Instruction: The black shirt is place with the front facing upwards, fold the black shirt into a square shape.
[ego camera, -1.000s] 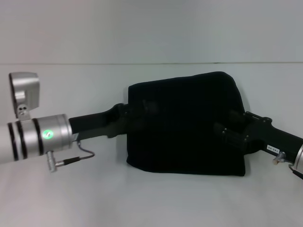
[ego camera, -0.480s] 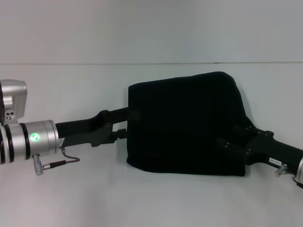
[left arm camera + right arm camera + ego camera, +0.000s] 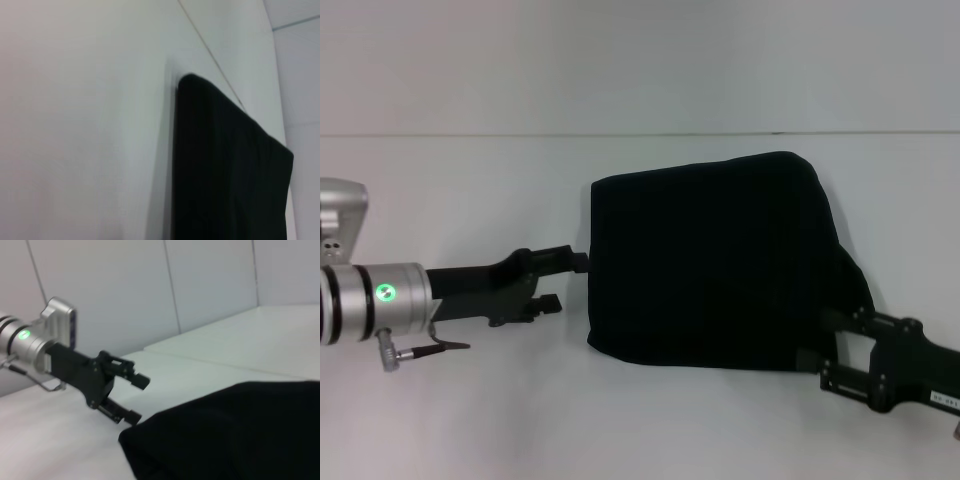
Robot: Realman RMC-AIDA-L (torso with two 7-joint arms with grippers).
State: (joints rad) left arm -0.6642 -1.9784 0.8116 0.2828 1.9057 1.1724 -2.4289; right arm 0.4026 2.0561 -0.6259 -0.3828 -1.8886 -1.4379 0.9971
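No readable writing, brand or label anywhere on the cloth; only a faint white sticker on the right arm's housing, too small to make out. Nearest, the right gripper (image 3: pixel 835 352), low at the near right corner of the black shirt (image 3: pixel 710 265), fingers spread apart around nothing, just at the cloth's hem, contact not clear from the head view. On the opposite side, the left gripper (image 3: pixel 565 282), level with the shirt's left edge, upper fingertip almost touching that edge, lower one a little short of it. Seen from the right wrist view, left gripper (image 3: pixel 134 397) with both fingers parted and empty, right beside the folded corner of the black shirt (image 3: pixel 235 432). Between the two grippers, the shirt itself: folded into a compact, roughly square block, plain black side up, no print showing, lying flat on the white table (image 3: pixel 470 180). Left edge straight, far right corner rounded, right side sloping outward toward the right gripper. From the left wrist view, black shirt (image 3: pixel 225 170) as a thick dark slab with a rounded corner, close ahead. Farthest, the pale wall (image 3: pixel 640 60) behind the table.
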